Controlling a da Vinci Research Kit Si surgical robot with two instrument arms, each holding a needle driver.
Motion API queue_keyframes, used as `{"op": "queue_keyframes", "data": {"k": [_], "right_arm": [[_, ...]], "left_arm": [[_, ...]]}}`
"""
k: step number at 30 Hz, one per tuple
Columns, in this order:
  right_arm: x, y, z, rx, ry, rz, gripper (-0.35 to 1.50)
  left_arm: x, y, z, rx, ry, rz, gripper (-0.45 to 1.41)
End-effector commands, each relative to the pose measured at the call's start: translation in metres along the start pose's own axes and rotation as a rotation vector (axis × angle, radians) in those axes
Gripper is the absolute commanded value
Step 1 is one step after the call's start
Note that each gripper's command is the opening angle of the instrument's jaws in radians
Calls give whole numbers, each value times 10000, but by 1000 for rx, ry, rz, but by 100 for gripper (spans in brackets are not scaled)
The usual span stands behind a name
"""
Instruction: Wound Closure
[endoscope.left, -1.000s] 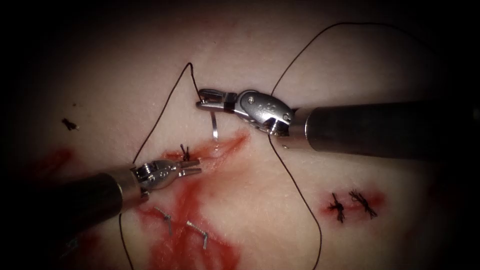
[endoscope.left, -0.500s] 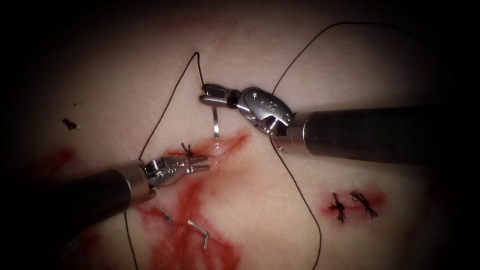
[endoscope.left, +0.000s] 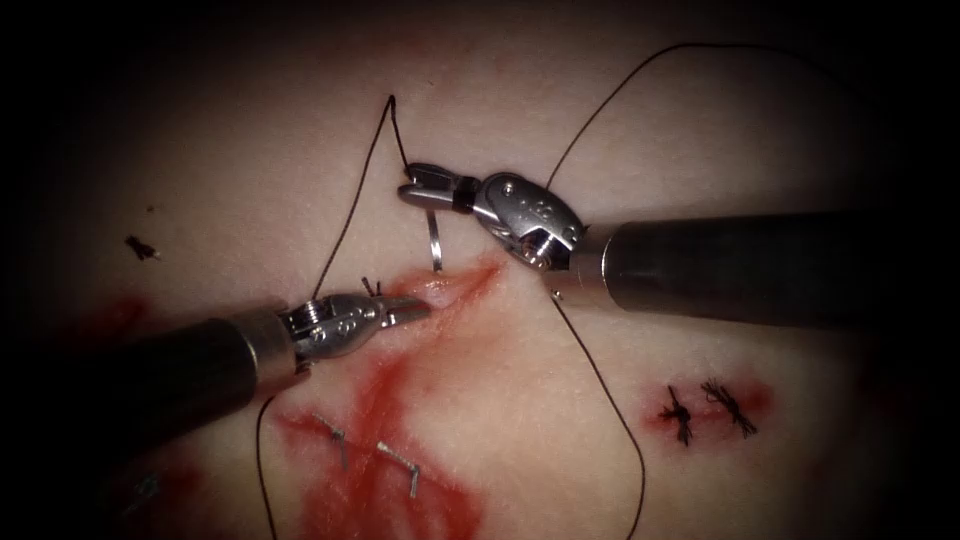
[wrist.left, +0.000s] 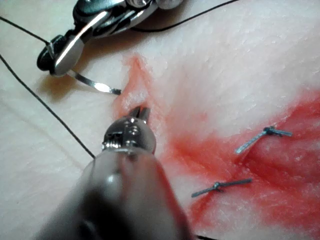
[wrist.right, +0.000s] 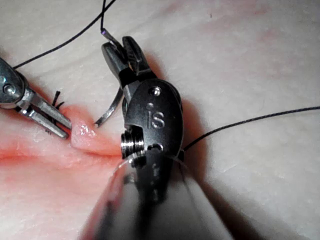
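Needle (endoscope.left: 433, 243) held near its thread end by right end effector (endoscope.left: 415, 187), tip just above cut (endoscope.left: 450, 290) | left end effector (endoscope.left: 415, 311) seemingly grips tissue (endoscope.left: 620, 120) edge | risk: edge slips, tip skids.

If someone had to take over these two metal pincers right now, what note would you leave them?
Right tool: jaws shut on the needle near its thread end; the tip hangs just above the cut, not in the tissue.
Left tool: jaws shut on the cut's lifted left edge.
Thread trails from the needle across the tissue.
Done: a knotted stitch beside the left tool.
Left: this part of the cut lies open.
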Motion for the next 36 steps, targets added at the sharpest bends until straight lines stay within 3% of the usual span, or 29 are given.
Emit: {"op": "queue_keyframes", "data": {"k": [1,4,15,19,30,36], "right_arm": [[-10,-2,7,10,-4,24,-35],[-11,-3,7,14,-7,53,-35],[-11,-3,5,18,-21,111,-35],[-6,-2,3,10,-16,117,-35],[-6,1,1,0,-15,122,-35],[-6,1,2,-1,-14,116,-35]], "left_arm": [[0,-3,6,1,-1,-4,20],[-2,-10,3,15,-9,7,25],[-5,-15,4,50,-26,0,14],[-5,-4,-4,28,-16,3,10],[2,30,-23,-121,55,20,-32],[3,38,-8,-174,49,48,-30]]}}
